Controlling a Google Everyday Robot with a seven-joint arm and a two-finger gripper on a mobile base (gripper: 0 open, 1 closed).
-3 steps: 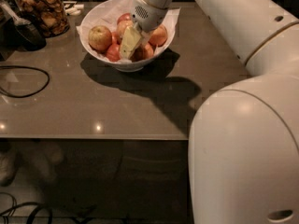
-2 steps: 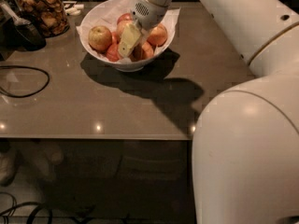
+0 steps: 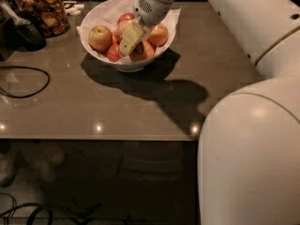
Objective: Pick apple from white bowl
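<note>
white glossy bowl at far side of grey-brown table. lined with crinkled white paper that spills over the rim at picture-right. heaped with apples.

gripper down inside the bowl, cream-coloured, slanting down and toward picture-left from a pale vented wrist housing; tip buried among the fruit near the middle. grip state: cannot tell, neither released nor clenched readable from this angle.

apple, yellow-tan with reddish blush and a dark dimple on its upper side, in the front-right part of the bowl. touching the gripper's picture-right edge, partly covered by it. not lifted; resting on the heap.

other fruit: pale streaked apple at the picture-left rim, apart from the gripper; small red apple just in front of it; orange-red apple at the right rim.

big white arm filling the right side, dark shadow beneath on the table.

glass jar of brown snacks at far left, well apart from the bowl. black cable looped on the near-left table.
</note>
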